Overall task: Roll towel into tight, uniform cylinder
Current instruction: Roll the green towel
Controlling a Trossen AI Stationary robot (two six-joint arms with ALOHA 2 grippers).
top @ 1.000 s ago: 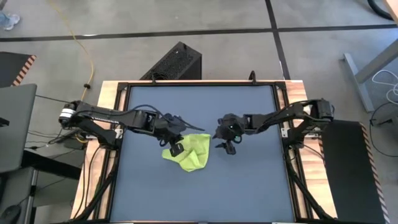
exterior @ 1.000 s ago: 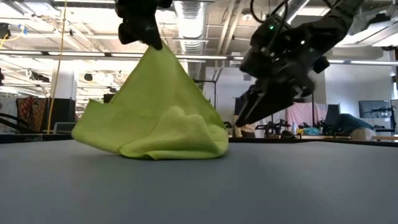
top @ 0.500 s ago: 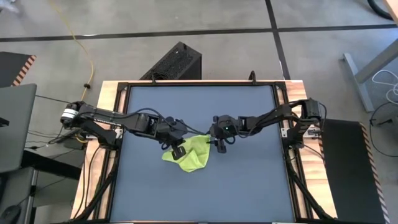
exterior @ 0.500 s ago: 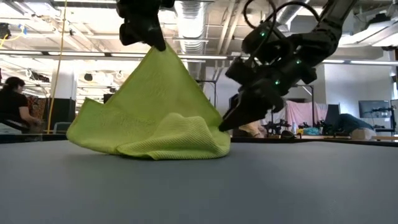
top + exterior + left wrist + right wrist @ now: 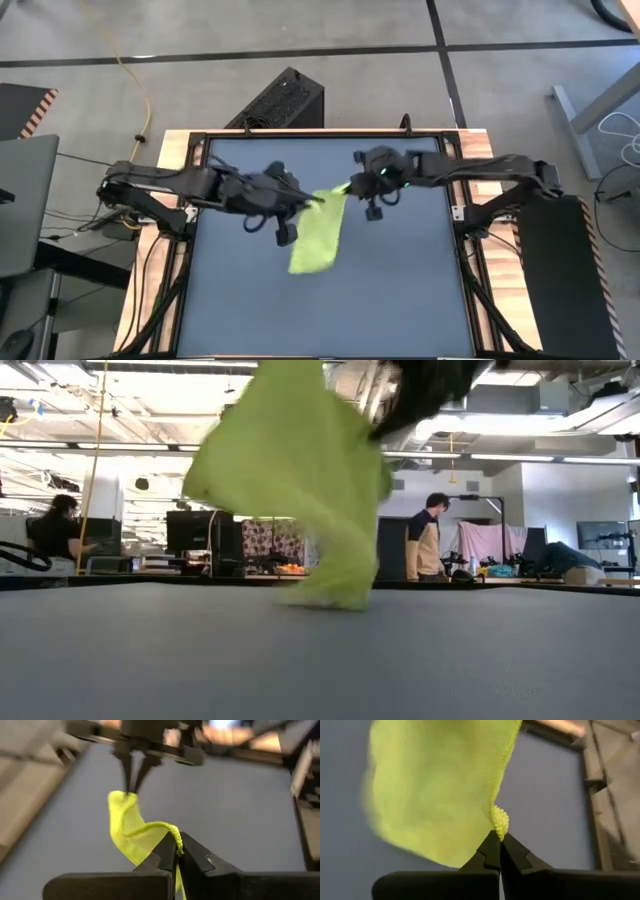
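The lime towel (image 5: 318,232) hangs spread between my two grippers above the dark blue-grey mat (image 5: 400,290). My left gripper (image 5: 306,201) is shut on one upper corner and my right gripper (image 5: 350,187) on the other. In the low view the towel (image 5: 300,470) is a blurred sheet. Its lower end (image 5: 335,598) reaches down to the mat; I cannot tell whether it touches. My right gripper (image 5: 430,385) shows dark at the top there, and my left gripper is out of that picture. My left gripper pinches the towel's hemmed edge at an upper corner (image 5: 174,836) between its two shut fingers. The cloth runs on from there in a slack curve to the other gripper (image 5: 132,790). The towel hangs below the fingers. My right gripper pinches the towel's other upper corner (image 5: 500,821) between its two shut fingers, and a small bunch of cloth stands out above the tips. The sheet hangs away from this corner, spread out.
The mat fills the black-framed table (image 5: 196,170), with free room on every side of the towel. A black box (image 5: 280,100) stands on the floor beyond the far edge. People (image 5: 428,545) are in the room behind the table.
My right gripper has gone left to the towel's right side, then shut on it while rising toward the far edge. My left gripper has also gone up and toward the far edge. The towel, held up by one corner in my left gripper before, its lower part on the mat, now hangs spread out between them.
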